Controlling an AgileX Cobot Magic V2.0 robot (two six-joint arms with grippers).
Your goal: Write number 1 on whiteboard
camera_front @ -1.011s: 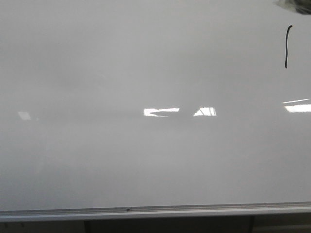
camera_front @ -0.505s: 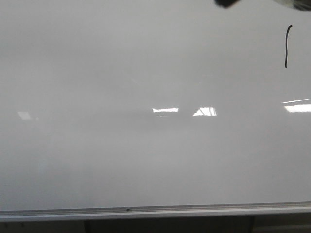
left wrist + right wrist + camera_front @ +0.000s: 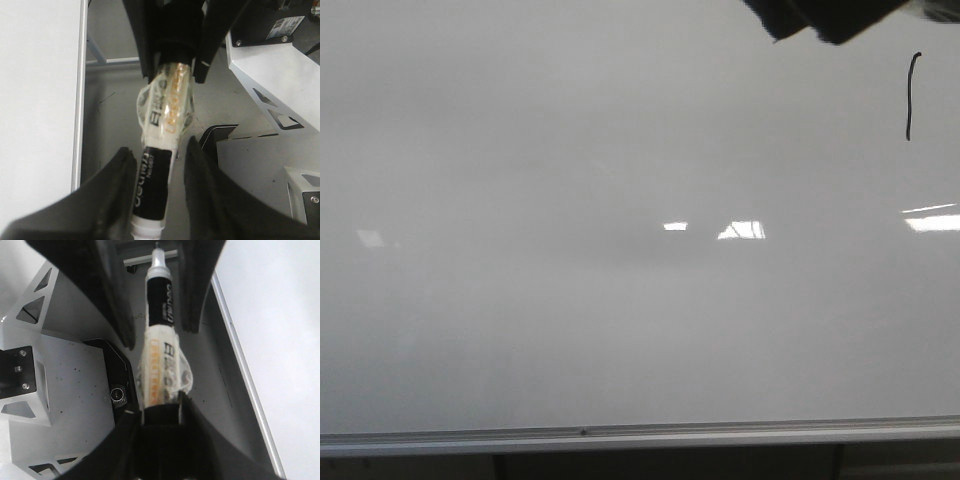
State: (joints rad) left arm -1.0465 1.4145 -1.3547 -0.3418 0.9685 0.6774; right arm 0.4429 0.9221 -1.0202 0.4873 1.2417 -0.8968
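The whiteboard [image 3: 570, 300] fills the front view, with its silver rail [image 3: 640, 436] at the bottom. The number 1 [image 3: 911, 96] is a thin black stroke at its upper right. A dark blurred gripper part [image 3: 830, 18] hangs in at the top edge, left of the stroke. My right gripper [image 3: 160, 412] is shut on the taped rear of the marker pen [image 3: 161, 315]. My left gripper [image 3: 159, 147] is open around the pen's black front part [image 3: 152, 185], neither finger touching it, a gap at each. The board's edge shows beside both wrists [image 3: 35, 100].
White metal plates of the robot's base lie close behind the grippers [image 3: 270, 75] [image 3: 60, 370]. A dark gap with frame legs [image 3: 495, 466] runs under the board's rail. Bright light reflections [image 3: 740, 230] sit on the board's middle and right.
A dark gripper part has come down into the top of the front view, growing larger. The bright reflection at the board's middle has shrunk. The stroke has not changed.
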